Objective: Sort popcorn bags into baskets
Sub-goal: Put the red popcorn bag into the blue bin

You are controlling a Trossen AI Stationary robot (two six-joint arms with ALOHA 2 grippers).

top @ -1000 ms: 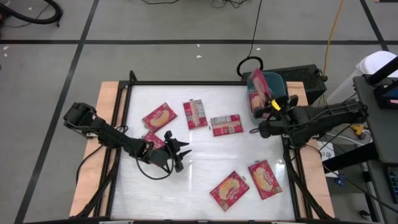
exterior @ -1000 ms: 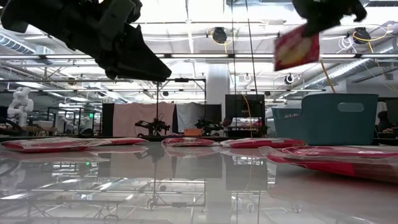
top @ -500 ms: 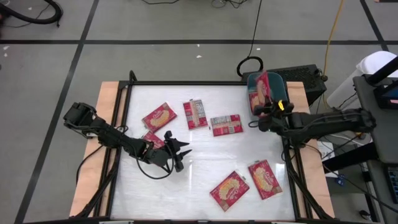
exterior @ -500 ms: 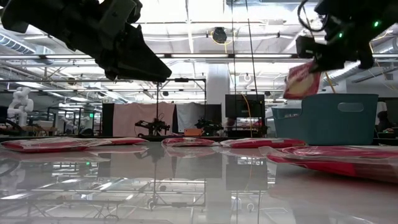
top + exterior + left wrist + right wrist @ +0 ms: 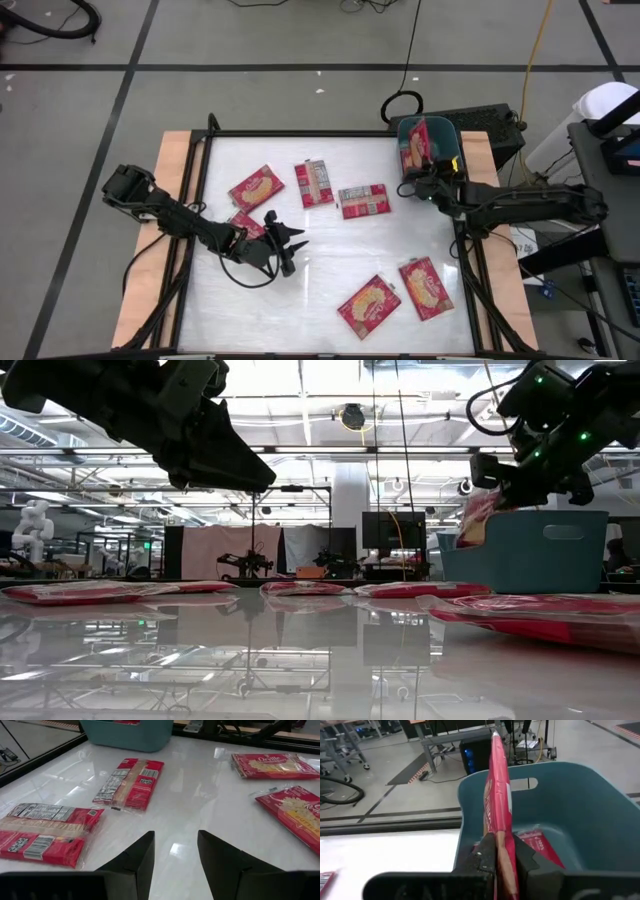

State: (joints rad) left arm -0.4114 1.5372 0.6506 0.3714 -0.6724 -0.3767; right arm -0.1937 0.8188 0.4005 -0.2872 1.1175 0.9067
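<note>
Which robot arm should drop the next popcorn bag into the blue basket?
The right one, most likely. Its claw is shut on a popcorn bag, held upright over the teal basket, so it only has to let go. The left claw is open and empty, out over the table far from the basket.

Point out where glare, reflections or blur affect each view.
High view: the white table shows a soft sheen, no hard shadows. Low view: the tabletop mirrors the room like glass, and the left arm overhead is a dark silhouette. Left wrist view: ceiling lights glint off the table beyond the left gripper. Right wrist view: the held popcorn bag is sharp, with the room behind softer.
</note>
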